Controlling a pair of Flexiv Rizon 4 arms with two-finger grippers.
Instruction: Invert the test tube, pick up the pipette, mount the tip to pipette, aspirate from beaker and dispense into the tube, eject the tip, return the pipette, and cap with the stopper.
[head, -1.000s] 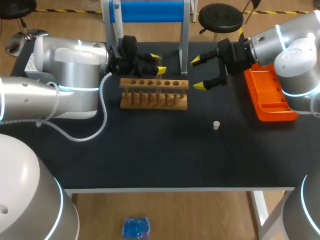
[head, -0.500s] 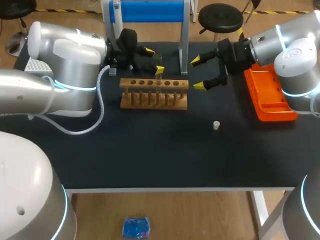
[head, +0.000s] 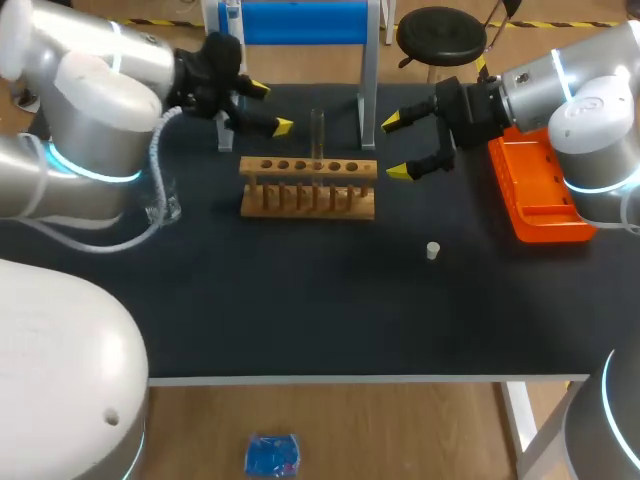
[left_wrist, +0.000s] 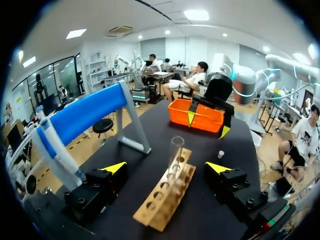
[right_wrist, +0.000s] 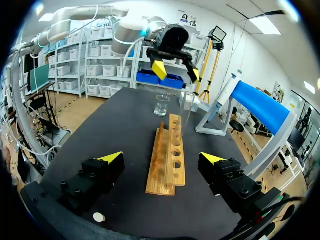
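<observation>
Evidently the clear glass test tube (head: 318, 128) has been released. Half a second ago the yellow tips of the left gripper (head: 269, 108) were already opening around it, directly over the pale wooden test-tube rack (head: 308, 190). That gripper is now seen drawn back toward the left rear of the table, fingers spread and nothing held.

- Tube: left standing upright in a hole of the rack, mouth up, untouched by either arm.
- Right gripper (head: 396, 147): unmoved across all three head frames, held just right of the rack's end, fingers wide apart and empty.
- Small white stopper (head: 432, 250): lying on the black table, in front of the rack and to its right, not shifted.

The inverting step is judged done. The blue-and-white pipette (left_wrist: 55, 150) on its blue-topped stand (head: 300, 22) is taken as the next target, and the left arm's retreat has brought it nearer. The small glass beaker (right_wrist: 161, 106) is noted near the left arm.

Writing: no brand, label or print on the task's things can be read in any view.
</observation>
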